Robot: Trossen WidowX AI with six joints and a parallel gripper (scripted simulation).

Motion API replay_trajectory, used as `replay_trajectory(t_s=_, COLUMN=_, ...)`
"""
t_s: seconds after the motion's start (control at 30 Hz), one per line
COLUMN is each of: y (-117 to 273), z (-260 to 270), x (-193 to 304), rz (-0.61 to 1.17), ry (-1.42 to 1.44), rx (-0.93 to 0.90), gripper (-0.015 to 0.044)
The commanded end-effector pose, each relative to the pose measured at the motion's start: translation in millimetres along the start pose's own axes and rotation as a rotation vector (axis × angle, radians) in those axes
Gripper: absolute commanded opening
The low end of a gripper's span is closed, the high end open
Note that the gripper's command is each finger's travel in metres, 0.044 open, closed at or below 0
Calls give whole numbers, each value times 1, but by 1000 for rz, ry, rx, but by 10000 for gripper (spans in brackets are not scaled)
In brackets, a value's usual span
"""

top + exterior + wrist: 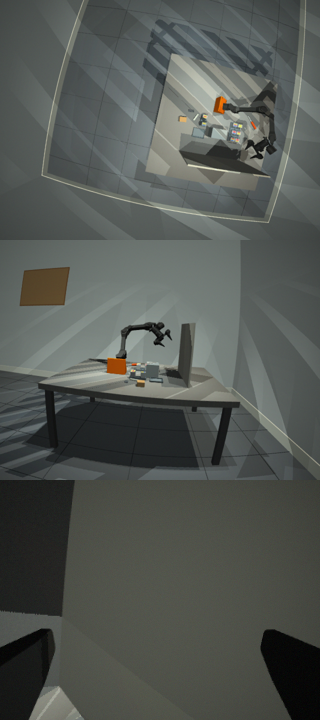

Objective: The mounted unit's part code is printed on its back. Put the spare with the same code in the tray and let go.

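Cardboard-brown small box (140,383) sits nearest the front edge of the grey table (103,392) in the exterior view, with a flat dark rectangular tray (156,380) just beside it toward the right. Behind the tray stands the pale grey boxy mounted unit (152,369); its back face cannot be read from any view. To the left of the unit, a pair of small grey spare blocks with red, blue and yellow labels (203,119) lie close together, a short white stick (195,116) beside them. On the unit's far side, a dark holder with six more labelled spares (235,132) lies toward the rear edge, and a red-handled screwdriver (252,122) rests beyond it. A tall grey upright panel (186,353) stands near the table's right edge. A bright orange block (116,365) sits at the foot of the black arm. The black gripper (163,338) hangs high above the table, between the holder and the panel, its jaws spread nearly full and gripping nothing; the wrist view shows only the panel's face between the dark fingertips.
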State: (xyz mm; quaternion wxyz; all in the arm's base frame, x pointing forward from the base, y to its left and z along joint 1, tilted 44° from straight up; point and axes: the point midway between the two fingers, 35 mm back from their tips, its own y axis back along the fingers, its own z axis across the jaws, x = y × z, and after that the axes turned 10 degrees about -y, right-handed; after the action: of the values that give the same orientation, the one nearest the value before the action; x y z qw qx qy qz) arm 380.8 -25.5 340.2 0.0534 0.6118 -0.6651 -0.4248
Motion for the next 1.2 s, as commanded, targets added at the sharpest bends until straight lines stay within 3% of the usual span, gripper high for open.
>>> replay_trajectory(t_s=0.0, y=-48, z=17, x=50, rz=90, ry=-275, rx=-205, gripper=440)
replay_trajectory(t_s=0.23, y=-104, z=63, x=134, rz=263, ry=-868, rx=-559, gripper=440)
replay_trajectory(t_s=0.5, y=-128, z=113, x=205, rz=470, ry=-1544, rx=-898, gripper=440)
replay_trajectory(t_s=1.17, y=-127, z=114, x=204, rz=469, ry=-1549, rx=-905, gripper=440)
